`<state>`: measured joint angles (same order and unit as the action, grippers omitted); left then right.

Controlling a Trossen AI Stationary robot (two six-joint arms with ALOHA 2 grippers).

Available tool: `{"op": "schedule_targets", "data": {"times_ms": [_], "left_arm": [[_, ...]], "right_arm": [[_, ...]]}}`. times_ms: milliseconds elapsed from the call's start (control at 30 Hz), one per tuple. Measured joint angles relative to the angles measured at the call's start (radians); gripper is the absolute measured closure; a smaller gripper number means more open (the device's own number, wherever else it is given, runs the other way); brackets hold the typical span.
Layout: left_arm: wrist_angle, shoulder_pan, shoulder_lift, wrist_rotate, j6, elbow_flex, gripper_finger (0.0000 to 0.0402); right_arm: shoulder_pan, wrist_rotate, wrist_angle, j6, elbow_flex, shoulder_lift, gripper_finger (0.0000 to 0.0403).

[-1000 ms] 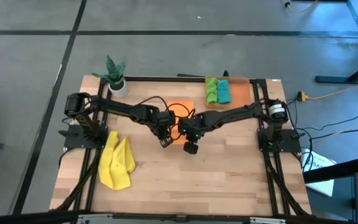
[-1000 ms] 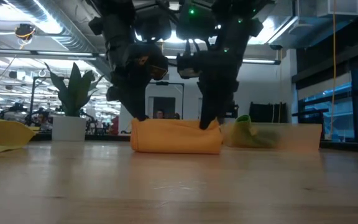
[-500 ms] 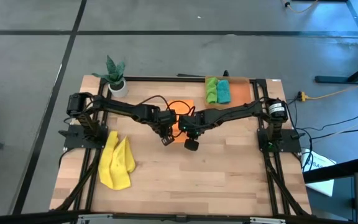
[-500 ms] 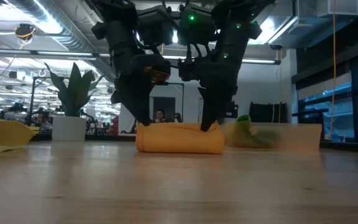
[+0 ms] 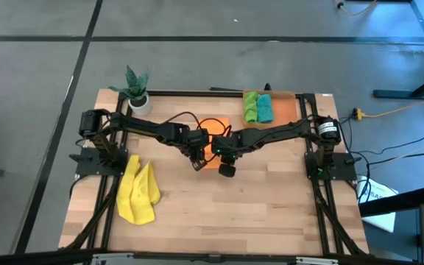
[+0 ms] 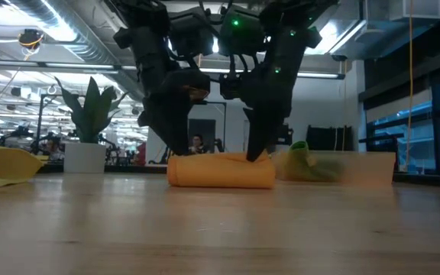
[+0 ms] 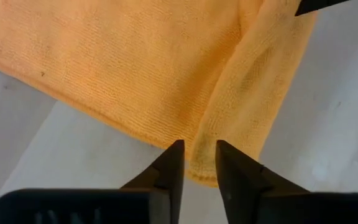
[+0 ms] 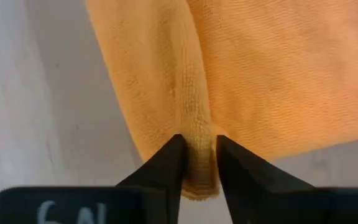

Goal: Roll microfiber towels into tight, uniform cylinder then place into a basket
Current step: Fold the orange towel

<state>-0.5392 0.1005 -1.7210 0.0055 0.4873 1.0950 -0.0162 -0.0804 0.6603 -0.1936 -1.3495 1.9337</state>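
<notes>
Overhead, table [image 5: 271, 213]: one wooden top in a dark frame, with both arms reaching in to meet near its middle.
Arms: two, the left from the left edge, the right from the right edge.
Towels: four in all.
Yellow towel [image 5: 138, 191]: one, lying loose and crumpled by the left edge of the table, near the left arm's base.
Orange towel [image 6: 221, 170]: one, partly rolled into a low cylinder at the middle of the table, with both grippers at it and a flat part still spread out toward the far side.
Green towel [image 5: 250, 107]: one, rolled, lying in the basket just beside the teal one.
Teal towel [image 5: 265, 108]: one, rolled, also in the basket.
Basket [image 5: 285, 109]: one shallow orange tray at the far edge of the table, right of centre, a small gap to the right of the orange towel.
Plant [image 5: 136, 85]: one, in a white pot at the far left corner.
Left gripper [image 7: 196, 158]: fingers a narrow gap apart, tips at the end of the orange roll, with cloth showing in the gap; whether it pinches the cloth cannot be told.
Right gripper [image 8: 197, 152]: fingers set on either side of the roll's edge at the other end, opening, a ridge of orange cloth lying unpinched between them.
</notes>
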Motion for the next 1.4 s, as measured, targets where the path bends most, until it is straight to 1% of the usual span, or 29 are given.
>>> {"op": "schedule_targets", "data": {"times_ms": [133, 233, 367, 500, 633, 767, 1000, 1167, 1300, 1400], "left_arm": [[0.001, 0.000, 0.000, -0.044, -0.001, 0.000, 0.0312], [0.000, 0.006, 0.000, -0.048, -0.001, 0.000, 0.0314], [-0.006, 0.015, 0.000, -0.041, 0.004, 0.000, 0.0313], [-0.033, 0.018, 0.007, -0.010, 0.022, 0.000, 0.0311], [-0.068, -0.010, 0.036, -0.003, -0.068, 0.000, 0.0314], [-0.100, -0.067, 0.060, -0.005, -0.159, 0.000, 0.0313], [-0.094, -0.193, 0.060, -0.099, -0.261, 0.000, 0.0311], [-0.086, -0.243, 0.057, -0.235, -0.370, 0.000, 0.0314], [-0.012, -0.259, 0.057, -0.250, -0.426, -0.031, 0.0314], [0.017, -0.264, 0.057, -0.251, -0.417, -0.071, 0.0312]], "right_arm": [[0.000, -0.067, 0.001, -0.006, 0.000, 0.000, 0.0276], [-0.004, -0.106, 0.012, 0.005, -0.002, 0.000, 0.0262], [-0.015, -0.105, 0.047, -0.007, -0.026, 0.000, 0.0257], [-0.017, -0.097, 0.145, -0.018, -0.069, 0.000, 0.0257], [0.007, -0.098, 0.209, 0.012, -0.117, 0.000, 0.0257], [0.058, -0.096, 0.211, 0.046, -0.107, 0.000, 0.0257], [0.154, -0.102, 0.197, 0.048, -0.085, 0.000, 0.0257], [0.187, -0.110, 0.139, 0.114, -0.085, 0.000, 0.0257], [0.188, -0.110, 0.108, 0.151, -0.085, 0.000, 0.0257], [0.187, -0.111, 0.120, 0.150, -0.085, 0.000, 0.0256]]}}
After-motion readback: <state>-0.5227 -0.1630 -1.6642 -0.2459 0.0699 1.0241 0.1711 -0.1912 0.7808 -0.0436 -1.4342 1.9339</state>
